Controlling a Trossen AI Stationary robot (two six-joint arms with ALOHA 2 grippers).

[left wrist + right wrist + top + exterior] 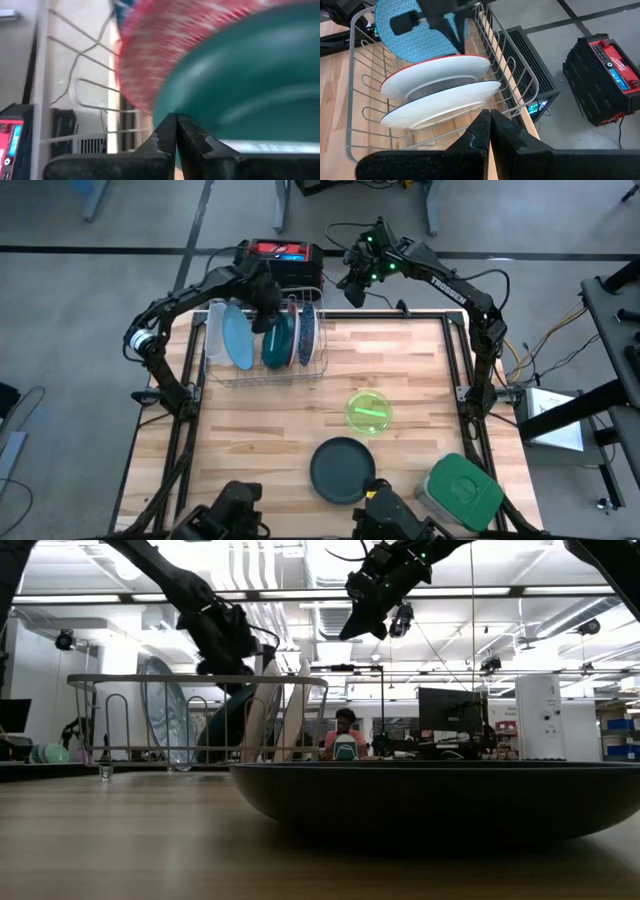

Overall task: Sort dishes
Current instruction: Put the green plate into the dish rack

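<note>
A wire rack (265, 375) at the table's far left holds dishes on edge: a light blue plate (237, 338), a dark teal dish (278, 340) and white plates (440, 107), one of them red-rimmed (435, 75). My left gripper (270, 315) is shut and points down over the rack. Its tips (175, 122) stand at the teal dish's rim (210, 115), with a red-patterned plate (165, 50) behind. My right gripper (350, 290) hangs shut and high beyond the table's far edge, holding nothing. A lime green bowl (368, 410) and a dark grey dish (342, 470) rest on the table. My left gripper comes slanting down from above with its fingers shut, and its tips are at the upper rim of the teal dish (210, 115), which stands on edge in the rack. Whether the tips touch that rim I cannot tell.
A square container with a green lid (462, 490) sits at the near right corner. A red and black box (280, 255) stands on the floor beyond the far edge. Bare wood lies between the rack and the near dishes. A person sits far off in the room (345, 735).
</note>
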